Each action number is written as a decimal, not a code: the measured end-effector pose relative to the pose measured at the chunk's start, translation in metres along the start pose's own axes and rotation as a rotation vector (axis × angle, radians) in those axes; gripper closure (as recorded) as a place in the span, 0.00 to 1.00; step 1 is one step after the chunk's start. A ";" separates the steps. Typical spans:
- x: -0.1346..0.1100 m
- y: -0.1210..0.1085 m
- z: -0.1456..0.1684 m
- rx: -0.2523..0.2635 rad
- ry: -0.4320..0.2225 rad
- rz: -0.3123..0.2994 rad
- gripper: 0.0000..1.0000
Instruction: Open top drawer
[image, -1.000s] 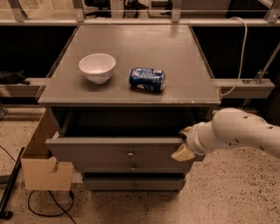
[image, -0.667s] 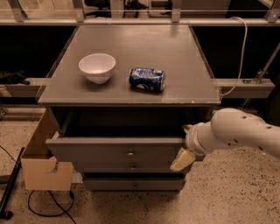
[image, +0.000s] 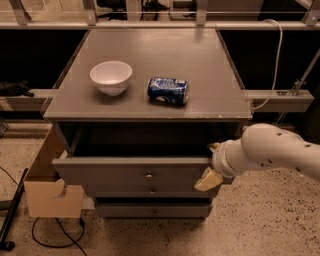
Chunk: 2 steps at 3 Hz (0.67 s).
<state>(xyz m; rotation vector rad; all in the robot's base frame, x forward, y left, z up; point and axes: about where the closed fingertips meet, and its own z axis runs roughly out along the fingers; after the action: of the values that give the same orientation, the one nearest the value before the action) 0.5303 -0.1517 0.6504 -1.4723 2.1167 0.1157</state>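
1. The top drawer (image: 125, 172) stands pulled partway out of the grey cabinet, below the front edge of the tabletop (image: 210, 95). Its small round knob (image: 148, 176) sits at the middle of the front.
2. The drawer's inside lies in deep shadow, so nothing in it can be made out.
3. The gripper (image: 211, 165) is at the right end of the drawer front, against its upper right corner. It is spread open, but whether it grasps the front or only rests against it cannot be told.
4. The white arm (image: 280, 152) reaches in from the right and is cut off by the picture's right edge.
5. Under the pulled-out drawer, two lower drawer fronts (image: 150, 209) show only in part.
6. A white bowl (image: 111, 76) stands upright near the tabletop's left edge. A blue can (image: 168, 90) lies on its side beside it, near the middle, apart from the bowl.
7. A cardboard box (image: 50, 197) stands on the floor against the cabinet's left side, which hides part of it.
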 end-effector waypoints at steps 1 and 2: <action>0.021 0.026 -0.009 -0.021 -0.018 0.031 0.42; 0.018 0.024 -0.011 -0.021 -0.018 0.030 0.73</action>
<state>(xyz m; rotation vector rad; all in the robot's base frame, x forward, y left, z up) 0.5004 -0.1615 0.6450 -1.4461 2.1300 0.1626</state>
